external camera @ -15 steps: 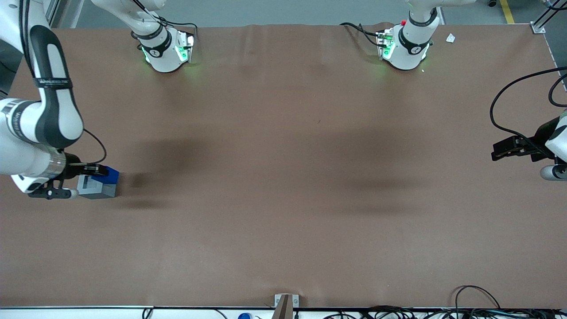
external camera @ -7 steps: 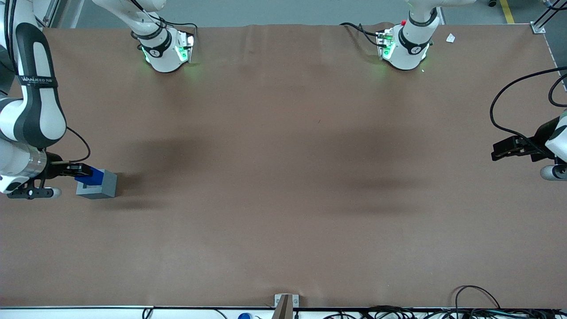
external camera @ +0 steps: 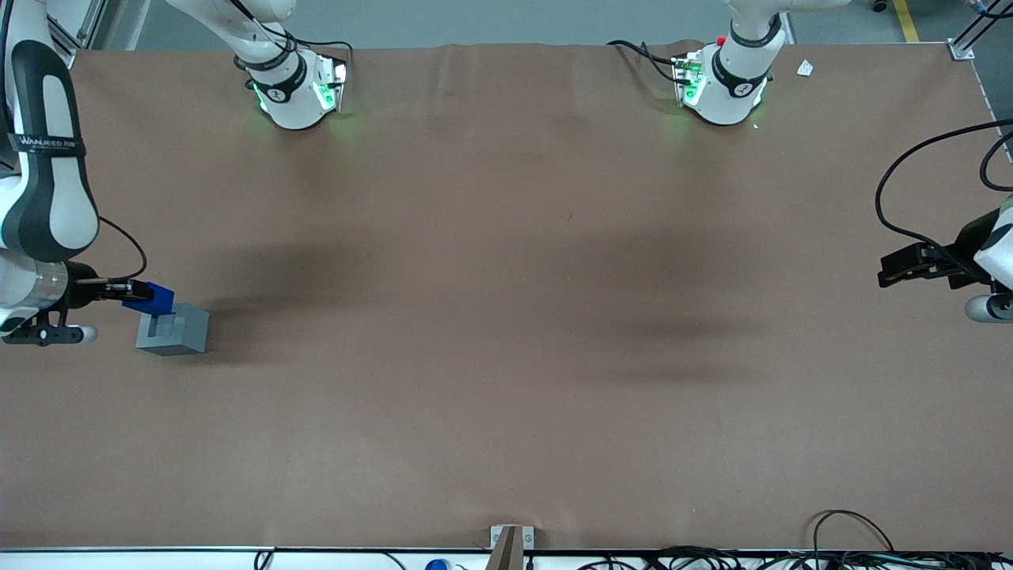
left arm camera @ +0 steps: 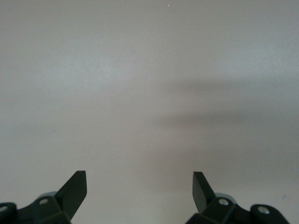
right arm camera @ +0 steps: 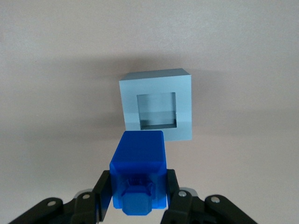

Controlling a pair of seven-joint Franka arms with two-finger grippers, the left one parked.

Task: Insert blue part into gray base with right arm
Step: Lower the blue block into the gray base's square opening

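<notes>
The blue part [right arm camera: 138, 170] is clamped between the two fingers of the gripper [right arm camera: 138, 198] on the right arm [external camera: 39, 198], held above the table [external camera: 506, 317] and clear of it. In the front view the blue part [external camera: 149, 298] hangs over the top edge of the gray base [external camera: 172, 330], at the side nearer the working arm's end of the table; the two appear apart, not touching. The wrist view shows the square hole of the gray base [right arm camera: 156, 111] open and empty, with the blue part short of it.

Handling, as a judgement: the part looks like rigid, light molded plastic with smooth faces, so it may slip or twist under a light grip. Hold it on two flat opposing sides, leaving the entering end free. The base is unfixed and may shift if the part strikes its rim.
</notes>
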